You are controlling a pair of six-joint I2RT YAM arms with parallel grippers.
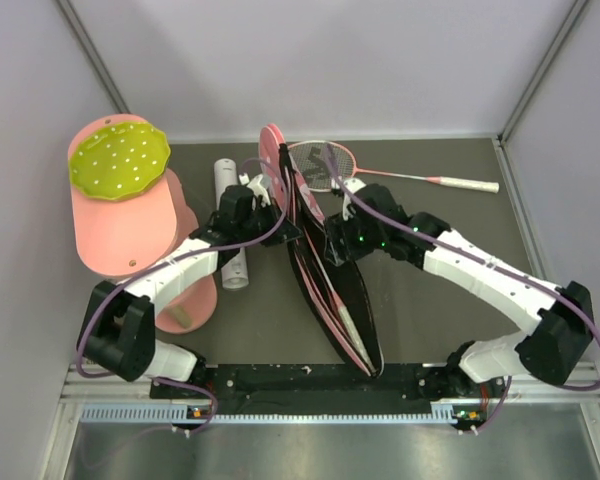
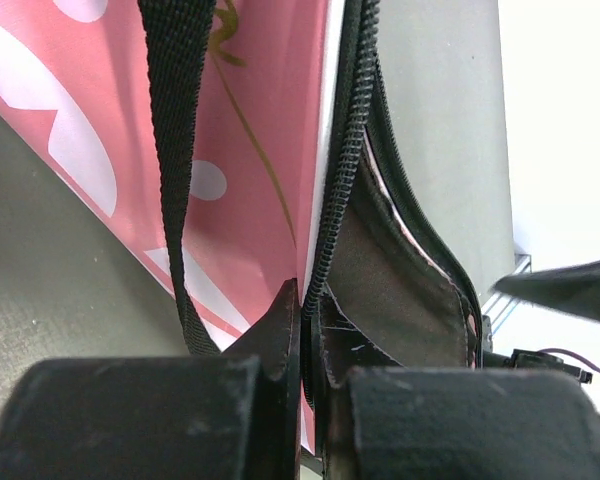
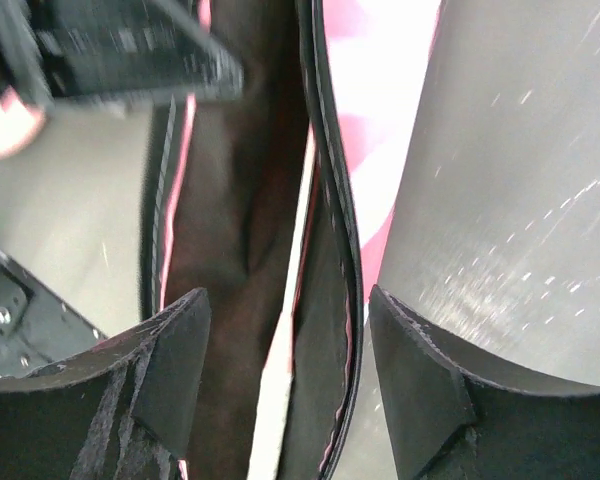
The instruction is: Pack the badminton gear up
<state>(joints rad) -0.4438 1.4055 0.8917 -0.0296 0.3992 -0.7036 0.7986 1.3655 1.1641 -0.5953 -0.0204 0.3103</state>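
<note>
The pink racket-shaped bag (image 1: 355,320) stands on its edge in mid-table, unzipped, its dark lining showing. My left gripper (image 1: 285,222) is shut on the bag's zipper edge (image 2: 345,150), with the pink outer side (image 2: 250,120) and a black strap (image 2: 175,150) to its left. My right gripper (image 1: 323,240) stands open astride the bag's other edge (image 3: 330,250), fingertips (image 3: 185,320) apart on both sides and not pressing it. One pink-framed racket (image 1: 320,168) lies flat behind the bag, white handle (image 1: 470,184) pointing right. A white tube (image 1: 225,178) lies left of the bag.
A big pink cylinder (image 1: 130,225) with a yellow-green dotted disc (image 1: 118,158) stands at the far left. A pink round piece (image 1: 192,305) lies under my left arm. Grey walls close in the table on three sides.
</note>
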